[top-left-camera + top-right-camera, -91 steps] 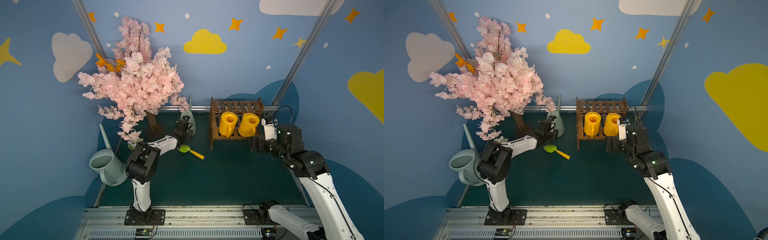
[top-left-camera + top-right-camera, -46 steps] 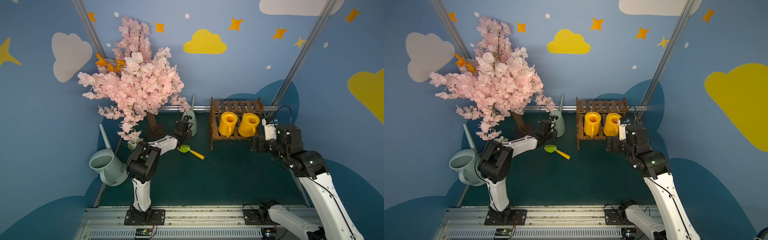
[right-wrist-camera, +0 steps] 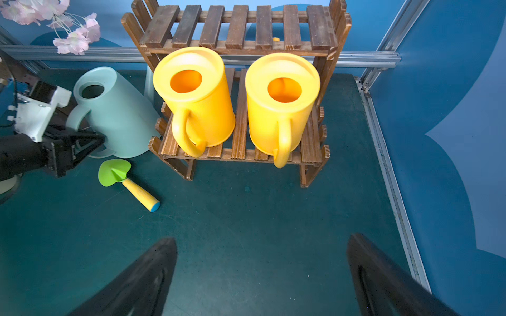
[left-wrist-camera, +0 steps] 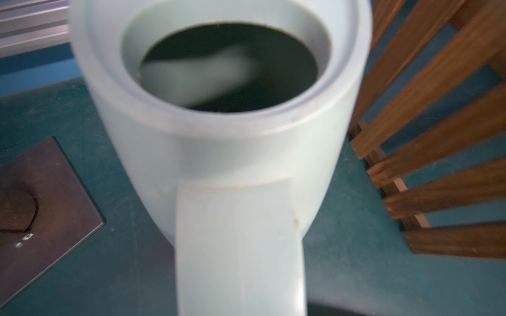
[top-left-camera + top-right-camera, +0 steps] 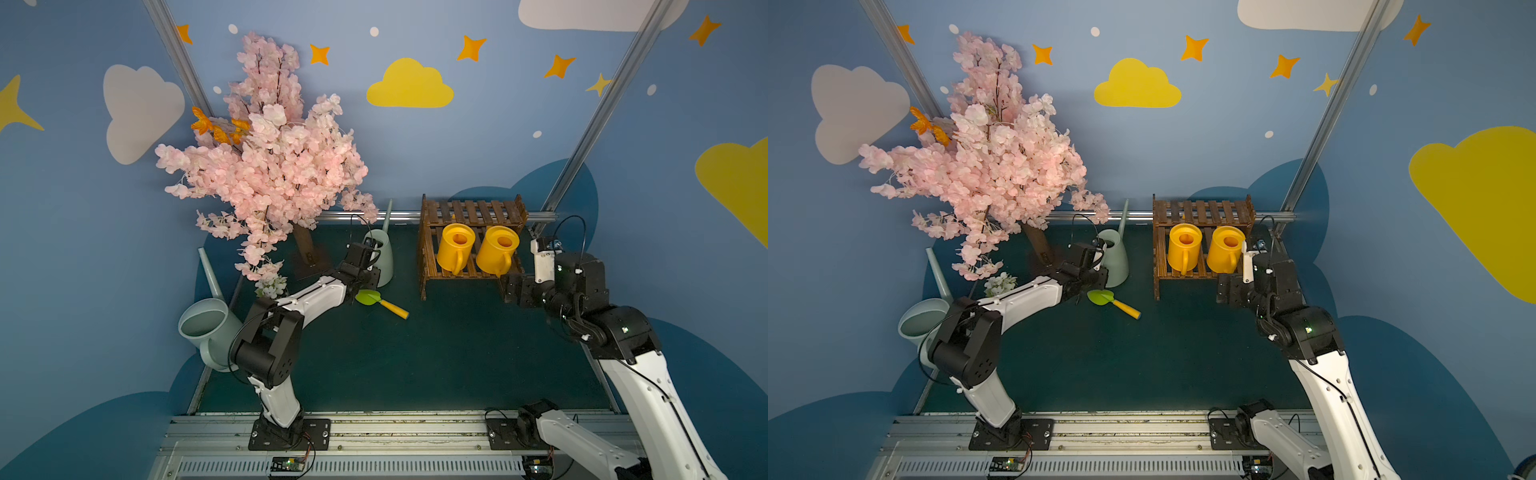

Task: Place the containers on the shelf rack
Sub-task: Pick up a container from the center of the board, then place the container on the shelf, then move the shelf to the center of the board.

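Two yellow containers [image 5: 455,249] [image 5: 496,251] stand side by side on the lower tier of the dark wooden shelf rack [image 5: 471,210], handles toward me. A pale green container [image 5: 384,259] stands on the mat just left of the rack. My left gripper [image 5: 365,266] is shut on its loop handle [image 4: 238,246], as the right wrist view shows [image 3: 93,139]. Another pale green container [image 5: 203,328] stands at the far left, behind the left arm's elbow. My right gripper [image 3: 261,240] hangs open and empty over the mat in front of the rack's right end [image 5: 1227,291].
A green trowel with a yellow handle [image 5: 380,302] lies on the mat in front of the held container. The pink blossom tree [image 5: 266,166] stands on a dark base plate [image 4: 41,197] beside it. A small pot of white flowers [image 5: 272,284] stands by the left arm.
My left gripper's jaws have closed on the pale green container's handle. The right arm has moved slightly to the right.
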Robot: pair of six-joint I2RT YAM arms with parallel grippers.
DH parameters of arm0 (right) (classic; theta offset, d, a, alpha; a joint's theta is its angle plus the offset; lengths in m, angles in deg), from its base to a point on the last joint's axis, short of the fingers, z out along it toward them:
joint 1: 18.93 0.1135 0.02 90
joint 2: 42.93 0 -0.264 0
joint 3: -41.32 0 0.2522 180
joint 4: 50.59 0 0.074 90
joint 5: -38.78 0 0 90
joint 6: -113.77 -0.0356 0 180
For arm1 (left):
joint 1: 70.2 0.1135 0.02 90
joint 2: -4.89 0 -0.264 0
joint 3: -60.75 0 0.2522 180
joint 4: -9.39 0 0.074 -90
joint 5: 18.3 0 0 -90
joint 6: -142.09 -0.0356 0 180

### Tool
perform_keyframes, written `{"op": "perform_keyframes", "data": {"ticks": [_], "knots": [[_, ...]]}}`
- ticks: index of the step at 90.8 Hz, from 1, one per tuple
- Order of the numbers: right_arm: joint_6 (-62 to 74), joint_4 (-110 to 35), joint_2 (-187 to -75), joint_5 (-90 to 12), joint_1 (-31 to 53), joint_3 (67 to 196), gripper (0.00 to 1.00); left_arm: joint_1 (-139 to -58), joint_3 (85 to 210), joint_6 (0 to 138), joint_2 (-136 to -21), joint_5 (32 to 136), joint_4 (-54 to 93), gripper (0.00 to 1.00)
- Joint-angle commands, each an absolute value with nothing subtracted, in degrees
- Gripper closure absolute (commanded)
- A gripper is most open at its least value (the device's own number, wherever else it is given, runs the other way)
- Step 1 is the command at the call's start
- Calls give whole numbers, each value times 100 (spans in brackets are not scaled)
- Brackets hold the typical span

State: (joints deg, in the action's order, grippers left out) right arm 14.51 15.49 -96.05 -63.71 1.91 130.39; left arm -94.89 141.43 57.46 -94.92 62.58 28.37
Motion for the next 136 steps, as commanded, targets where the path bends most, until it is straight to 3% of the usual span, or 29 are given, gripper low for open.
{"op": "perform_keyframes", "data": {"ticks": [1,59,113,136], "knots": [[1335,1734,-9428,-6600,208,12939,2,-9505,14213,5728,-9027,6321,2935,93],[1244,1833,-9380,-6812,-25,12918,2,-9517,15130,5685,-8271,6738,4219,97],[1425,1949,-10803,-5547,-2132,13766,3,-9714,16227,5753,-7583,7714,5384,97],[1417,2063,-11808,-4723,-3138,14162,19,-9924,16681,5649,-7638,7815,5572,97]]}}
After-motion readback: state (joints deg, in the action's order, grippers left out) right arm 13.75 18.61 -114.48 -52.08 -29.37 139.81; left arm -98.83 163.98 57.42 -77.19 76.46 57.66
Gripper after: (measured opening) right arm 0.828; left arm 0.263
